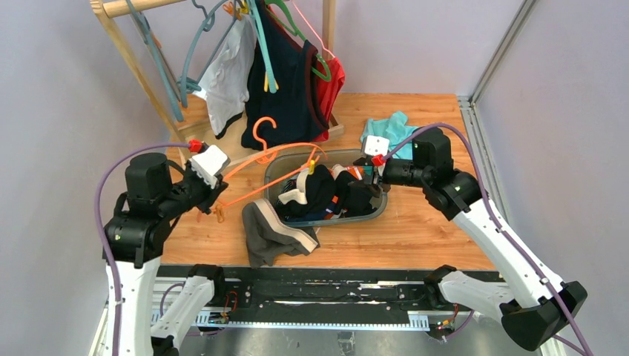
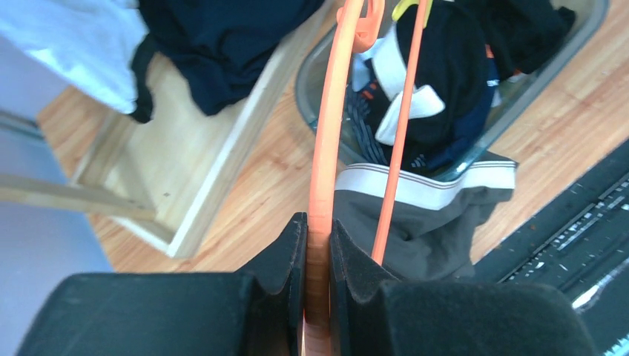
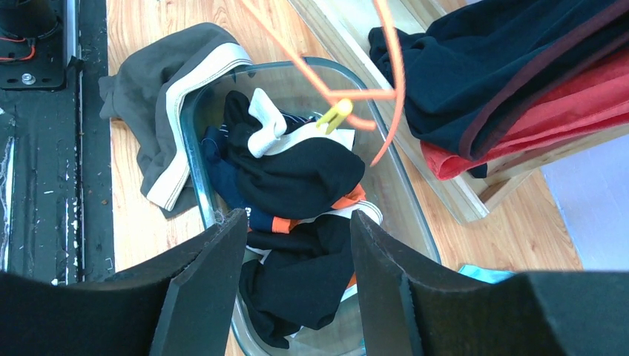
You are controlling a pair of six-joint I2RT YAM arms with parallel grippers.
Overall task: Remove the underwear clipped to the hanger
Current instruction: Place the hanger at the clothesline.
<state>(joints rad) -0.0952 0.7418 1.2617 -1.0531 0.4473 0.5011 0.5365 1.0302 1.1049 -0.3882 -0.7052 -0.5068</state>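
Observation:
My left gripper (image 1: 215, 194) (image 2: 319, 231) is shut on the lower end of an orange hanger (image 1: 278, 157) (image 2: 326, 148), which slants out over a glass tray (image 1: 273, 172) (image 3: 189, 141). A yellow clip (image 1: 314, 165) (image 3: 335, 115) on the hanger hangs above the white waistband of black underwear (image 1: 320, 189) (image 3: 297, 178) that rests on a pile in the tray. Dark grey-brown underwear with a beige waistband (image 1: 273, 233) (image 2: 423, 215) (image 3: 148, 96) lies on the table beside the tray. My right gripper (image 1: 371, 174) (image 3: 297, 222) hangs open over the tray's right end, above another black garment (image 3: 304, 282).
A wooden rack (image 1: 141, 70) at the back left carries hangers, a navy tank top (image 1: 285, 81), a red garment (image 1: 334, 85) and a white cloth (image 1: 226, 74). The orange hanger's hook shows in front of the rack's base. A teal cloth (image 1: 394, 127) lies behind my right gripper.

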